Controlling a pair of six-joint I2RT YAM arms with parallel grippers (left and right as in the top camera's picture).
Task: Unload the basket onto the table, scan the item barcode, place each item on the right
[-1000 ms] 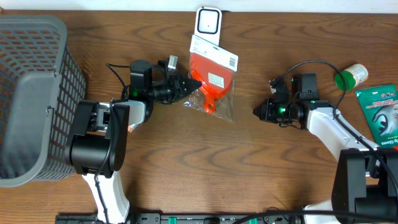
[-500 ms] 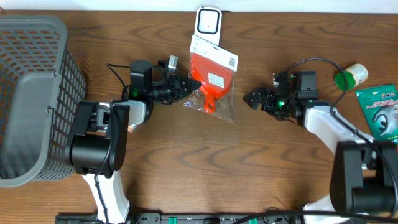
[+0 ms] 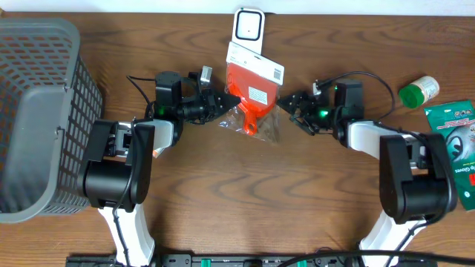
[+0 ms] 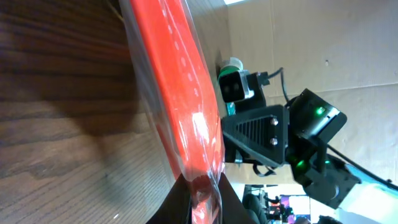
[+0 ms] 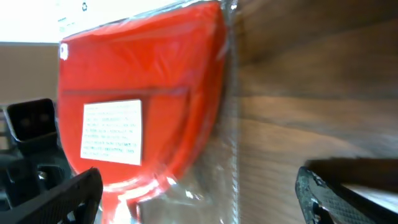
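Note:
The item is a red plastic piece in a clear bag with a white header card, held up above the table's far middle. A white printed label faces up on it; its print is too small to read. My left gripper is shut on the bag's left edge, and in the left wrist view the fingertips pinch red item and film. My right gripper stands open at the bag's right edge. In the right wrist view its fingers straddle the bag's corner below the label.
A white scanner-like device lies just beyond the header card at the far edge. A large grey basket fills the left side. A green-capped bottle and a green package lie at the far right.
My right gripper has opened and moved left from mid-table to the bag's right edge. The left gripper and the bag have stayed in place.

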